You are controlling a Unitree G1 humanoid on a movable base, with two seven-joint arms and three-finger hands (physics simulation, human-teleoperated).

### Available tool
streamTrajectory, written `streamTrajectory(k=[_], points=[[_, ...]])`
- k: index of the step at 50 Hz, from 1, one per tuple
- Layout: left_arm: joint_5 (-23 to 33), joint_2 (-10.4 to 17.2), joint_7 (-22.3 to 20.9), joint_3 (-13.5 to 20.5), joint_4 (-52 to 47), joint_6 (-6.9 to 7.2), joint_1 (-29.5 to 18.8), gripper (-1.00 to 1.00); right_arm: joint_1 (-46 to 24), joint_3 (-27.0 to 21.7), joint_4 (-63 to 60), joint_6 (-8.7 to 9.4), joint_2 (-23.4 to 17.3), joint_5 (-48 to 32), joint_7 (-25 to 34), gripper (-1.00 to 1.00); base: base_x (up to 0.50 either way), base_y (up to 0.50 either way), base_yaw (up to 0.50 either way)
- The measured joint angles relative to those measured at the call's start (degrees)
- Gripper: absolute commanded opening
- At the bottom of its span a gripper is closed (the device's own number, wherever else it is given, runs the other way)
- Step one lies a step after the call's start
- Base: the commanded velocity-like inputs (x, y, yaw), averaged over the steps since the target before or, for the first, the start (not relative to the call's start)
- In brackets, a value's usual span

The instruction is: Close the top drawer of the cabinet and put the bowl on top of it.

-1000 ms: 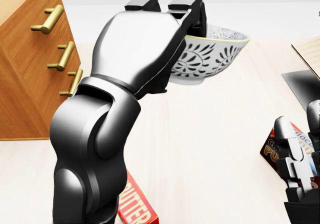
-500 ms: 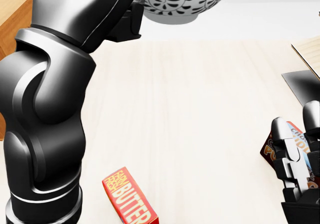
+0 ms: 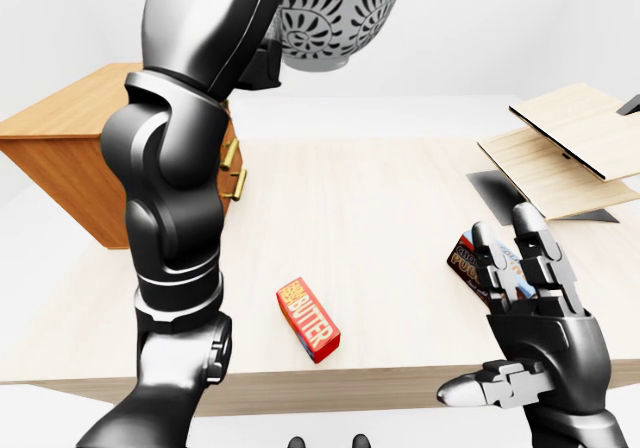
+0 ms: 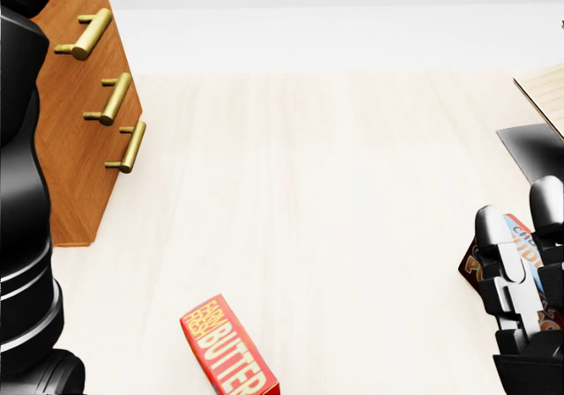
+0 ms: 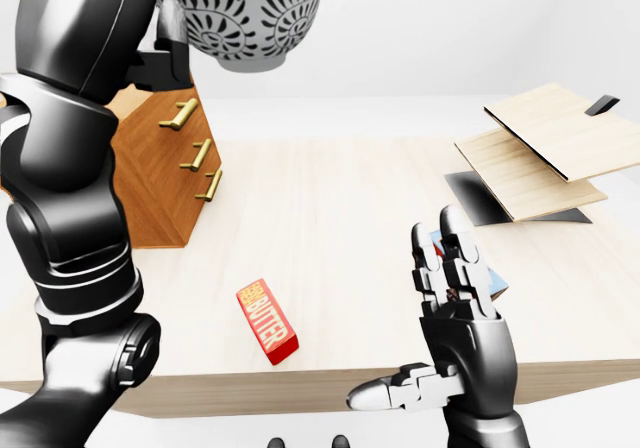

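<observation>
Left arm (image 3: 175, 198): enters at the lower left of the eye views, forearm raised steeply to the top edge. Left hand (image 5: 165, 48): partly cut off by the top edge, with its fingers clamped on the rim of the bowl (image 5: 245, 18). Right hand (image 5: 462, 323): low at the lower right, back toward the camera and spread wide. Its fingers (image 5: 447, 258) extend upward, and the thumb (image 5: 385, 393) points to the view's left

Wooden cabinet (image 5: 165, 208) (brass handles (image 5: 195, 155)); glazed bowl (image 5: 240, 23).
</observation>
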Motion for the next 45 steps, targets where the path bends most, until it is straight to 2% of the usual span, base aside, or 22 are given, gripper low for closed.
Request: streamTrajectory(k=[11, 23, 33, 45], points=[[-3.74, 7.05, -0.3, 3.25, -0.36, 0.01, -0.32, -1.0, 0.41, 1.1, 0.2, -0.47, -0.24, -0.68, -0.38, 1.0, 0.0, 0.0, 0.0], [-8.53, 12.93, 1.91, 5.95, 2.12, 0.01, -0.32, -1.0, 0.31, 2.15, 0.8, -0.79, -1.07, -1.25, -1.3, 1.0, 0.0, 0.0, 0.0], [-12.78, 17.28, 5.53, 8.21, 6.16, 0.01, 0.59, -1.0, 0.48, 2.74, 1.13, -1.27, -1.4, -1.55, -1.63, 1.0, 0.0, 0.0, 0.0], [-18.19, 21.44, 12.81, 10.39, 14.94, 0.01, 1.84, -1.0, 1.38, 3.62, 1.13, -2.38, -1.78, -1.69, -1.89, 1.0, 0.0, 0.0, 0.0]])
